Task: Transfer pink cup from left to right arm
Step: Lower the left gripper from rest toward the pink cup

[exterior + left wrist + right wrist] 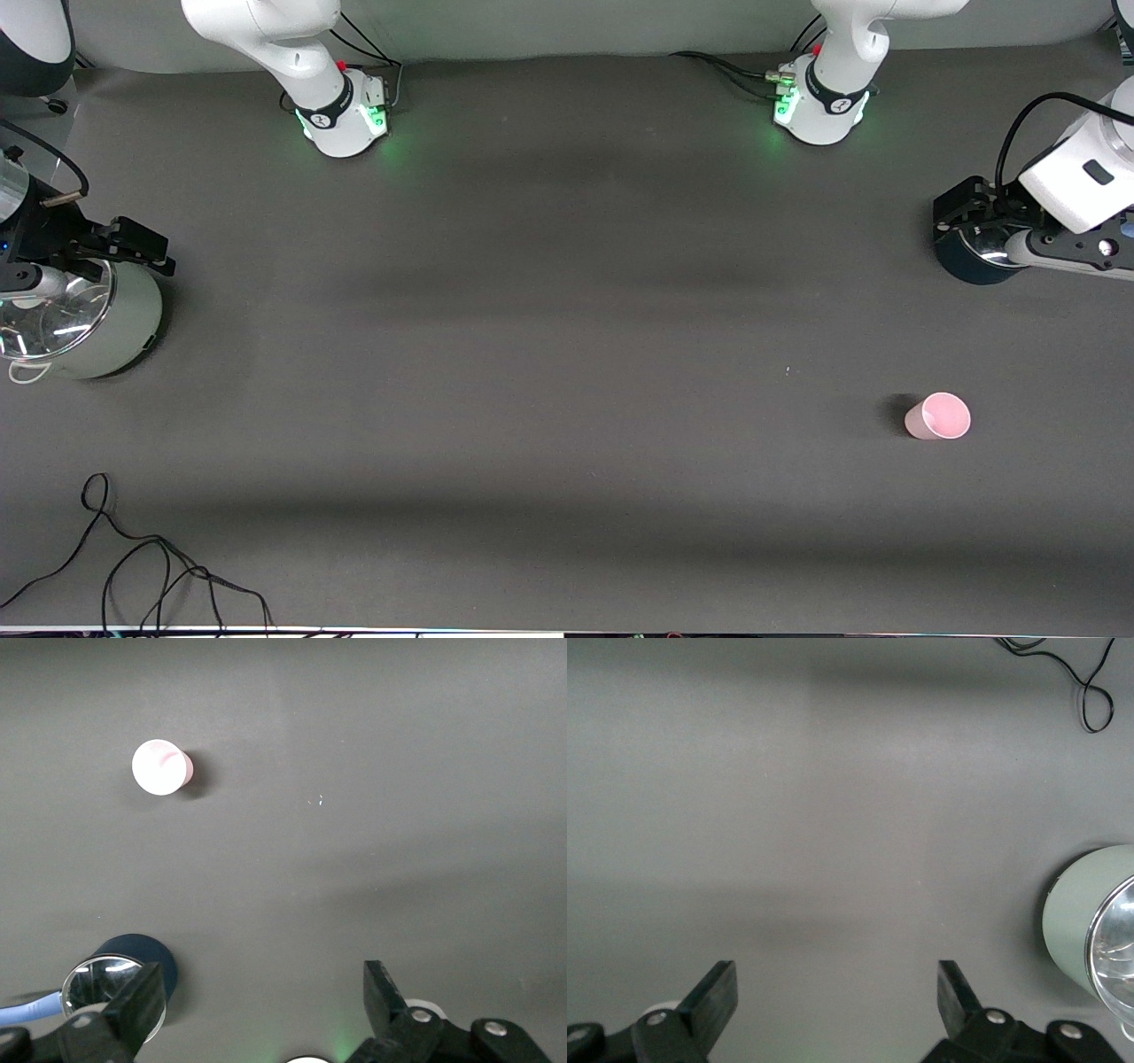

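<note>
The pink cup (937,416) stood upright at the lower right of the front view, alone on the table (549,354). The left gripper (961,213), jaws wide open and empty, hung over a dark pot (970,261) at the right edge. It would need to descend squarely over the cup, gripping mid-wall so the rim stayed free. The right gripper (133,244) waited over a pale green pot (115,328) at the left edge, jaws open. Nothing blocked the path; a black cable (133,567) lay lower left.

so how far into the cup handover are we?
Nothing is done yet. The pink cup stands alone on the table toward the left arm's end. The left gripper is open over the dark blue pot, and the right gripper waits open over the pale green pot. Pickup, handover and release all remain.
</note>
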You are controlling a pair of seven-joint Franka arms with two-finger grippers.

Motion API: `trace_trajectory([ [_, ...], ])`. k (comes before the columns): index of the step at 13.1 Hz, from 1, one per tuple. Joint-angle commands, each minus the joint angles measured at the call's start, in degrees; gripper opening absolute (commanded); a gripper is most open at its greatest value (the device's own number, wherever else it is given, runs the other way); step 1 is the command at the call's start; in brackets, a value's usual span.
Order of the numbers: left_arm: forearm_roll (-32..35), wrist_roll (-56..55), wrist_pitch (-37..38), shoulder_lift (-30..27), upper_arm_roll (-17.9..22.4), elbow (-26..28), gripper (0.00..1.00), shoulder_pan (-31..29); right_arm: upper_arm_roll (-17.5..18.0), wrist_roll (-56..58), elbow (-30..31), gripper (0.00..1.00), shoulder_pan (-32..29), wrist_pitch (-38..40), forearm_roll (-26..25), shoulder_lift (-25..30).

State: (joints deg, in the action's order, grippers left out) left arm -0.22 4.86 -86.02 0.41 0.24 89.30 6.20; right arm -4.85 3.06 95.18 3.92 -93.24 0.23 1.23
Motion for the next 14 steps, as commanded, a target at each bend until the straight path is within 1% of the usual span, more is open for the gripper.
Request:
trace_trajectory([
  [1, 0.66, 0.33, 0.85, 1.08, 0.2, -1.94, 1.0, 0.21, -0.51, -0.34, -0.7, 1.0, 0.91, 0.16, -0.75, -0.26],
  [8, 0.74, 0.41, 0.32, 1.26, 0.46, -1.94, 1.0, 0.12, -0.51, -0.34, -0.7, 1.0, 0.83, 0.16, -0.67, -0.26],
  [10, 0.74, 0.59, 0.24, 1.43, 0.55, -2.81, 1.0, -0.66, -0.51, -0.34, -0.7, 1.0, 0.83, 0.16, -0.67, -0.26],
  [11, 0.83, 0.76, 0.24, 2.56, 0.46, -4.04, 1.0, -1.36, -0.51, -0.34, -0.7, 1.0, 0.83, 0.25, -0.67, -0.26],
  [12, 0.74, 2.5, 0.32, 3.36, 0.46, -5.53, 1.0, -1.89, -0.51, -0.34, -0.7, 1.0, 0.83, 0.16, -0.67, -0.26],
  [14, 0.48, 10.31, -0.63, 4.77, 0.55, -6.07, 1.0, -3.64, -0.51, -0.34, -0.7, 1.0, 0.83, 0.25, -0.67, -0.26],
])
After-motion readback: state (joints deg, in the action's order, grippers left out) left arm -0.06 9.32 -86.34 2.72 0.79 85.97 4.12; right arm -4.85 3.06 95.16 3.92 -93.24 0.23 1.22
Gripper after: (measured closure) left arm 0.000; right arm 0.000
